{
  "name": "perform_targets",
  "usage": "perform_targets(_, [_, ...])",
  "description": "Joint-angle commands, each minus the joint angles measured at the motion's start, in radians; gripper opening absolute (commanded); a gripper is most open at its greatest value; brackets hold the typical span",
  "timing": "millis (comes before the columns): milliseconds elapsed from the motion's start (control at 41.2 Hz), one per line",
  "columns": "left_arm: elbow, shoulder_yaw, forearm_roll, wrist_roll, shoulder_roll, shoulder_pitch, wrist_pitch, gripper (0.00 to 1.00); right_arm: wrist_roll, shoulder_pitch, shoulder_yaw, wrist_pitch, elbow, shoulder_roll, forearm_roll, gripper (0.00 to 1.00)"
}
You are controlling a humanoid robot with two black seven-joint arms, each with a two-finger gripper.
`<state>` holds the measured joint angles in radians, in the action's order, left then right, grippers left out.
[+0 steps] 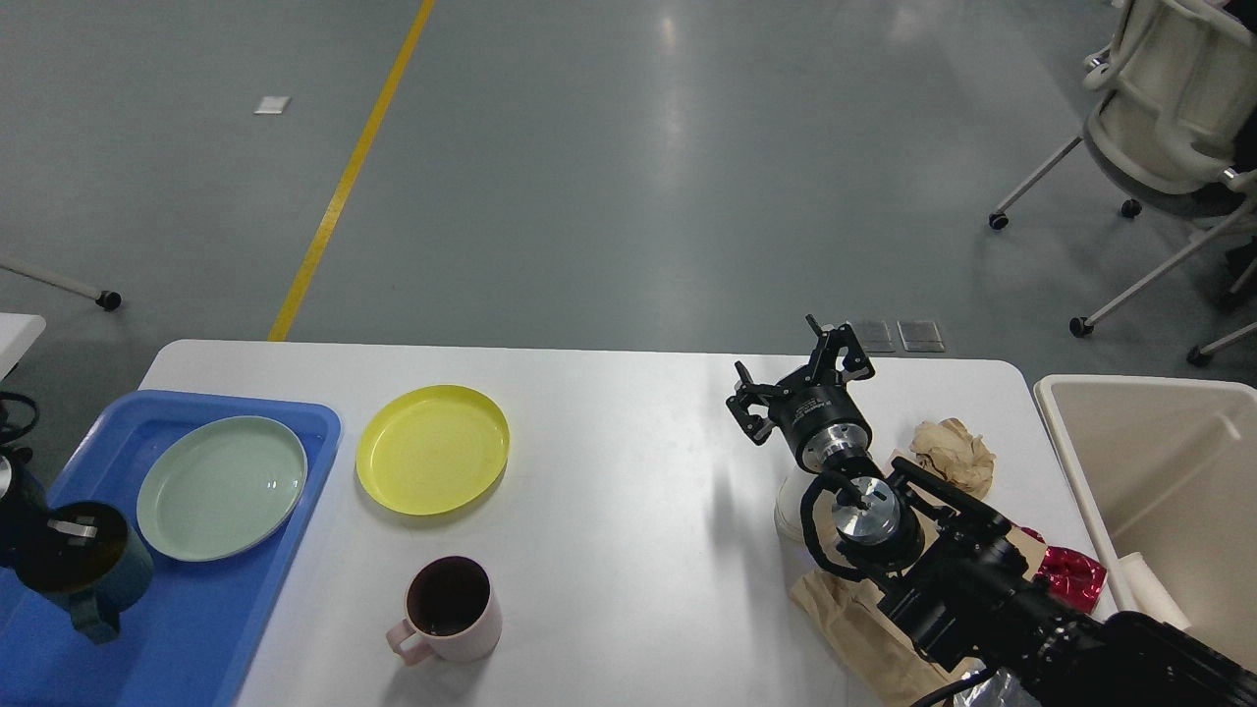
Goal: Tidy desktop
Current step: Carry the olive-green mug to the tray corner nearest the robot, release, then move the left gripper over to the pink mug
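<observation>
Overhead, the right pincer (800, 378) hangs spread above the desktop (628, 471).

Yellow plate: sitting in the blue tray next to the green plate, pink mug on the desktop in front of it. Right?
Not quite. The head view shows the yellow plate on the bare desktop, just right of the blue tray, not in it. Only the green plate lies in the tray. The pink mug is on the desktop, nearer the camera than the yellow plate.
</observation>
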<state>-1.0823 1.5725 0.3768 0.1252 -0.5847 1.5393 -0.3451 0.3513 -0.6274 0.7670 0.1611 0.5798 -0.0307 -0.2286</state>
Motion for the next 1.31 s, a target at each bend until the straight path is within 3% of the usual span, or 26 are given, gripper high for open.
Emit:
perform_targets(0, [0.007,-0.002,-0.001,0.001,-0.033,-0.071,0.080,0.00,0.000,0.000,0.000,0.000,0.000,0.000,0.000,1.00])
perform_targets(170, [0.077,-0.008,-0.001,0.002,-0.060,-0.165,0.139,0.00,0.000,0.000,0.000,0.000,-0.001,0.000,0.000,1.00])
perform_targets(340, [0.168,-0.035,-0.002,0.007,-0.079,-0.246,0.141,0.00,0.000,0.000,0.000,0.000,-0.002,0.000,0.000,1.00])
perform_targets(583, [0.200,-0.103,-0.002,-0.001,-0.083,-0.300,0.143,0.04,0.000,0.000,0.000,0.000,0.000,0.000,0.000,1.00])
perform_targets(898, [0.213,-0.106,-0.012,-0.003,-0.089,-0.306,0.141,0.41,0.000,0.000,0.000,0.000,0.000,0.000,0.000,1.00])
perform_targets(971, [0.229,-0.104,-0.013,-0.006,-0.096,-0.308,0.141,0.59,0.000,0.000,0.000,0.000,0.000,0.000,0.000,1.00])
perform_targets(995, [0.232,-0.106,-0.013,-0.007,-0.096,-0.306,0.140,0.76,0.000,0.000,0.000,0.000,0.000,0.000,0.000,1.00])
perform_targets(1044, [0.233,-0.106,-0.013,-0.009,-0.098,-0.304,0.138,0.96,0.000,0.000,0.000,0.000,0.000,0.000,0.000,1.00])
perform_targets(1287, [0.236,-0.101,-0.009,-0.001,-0.130,-0.286,0.103,0.99,0.000,0.000,0.000,0.000,0.000,0.000,0.000,1.00])
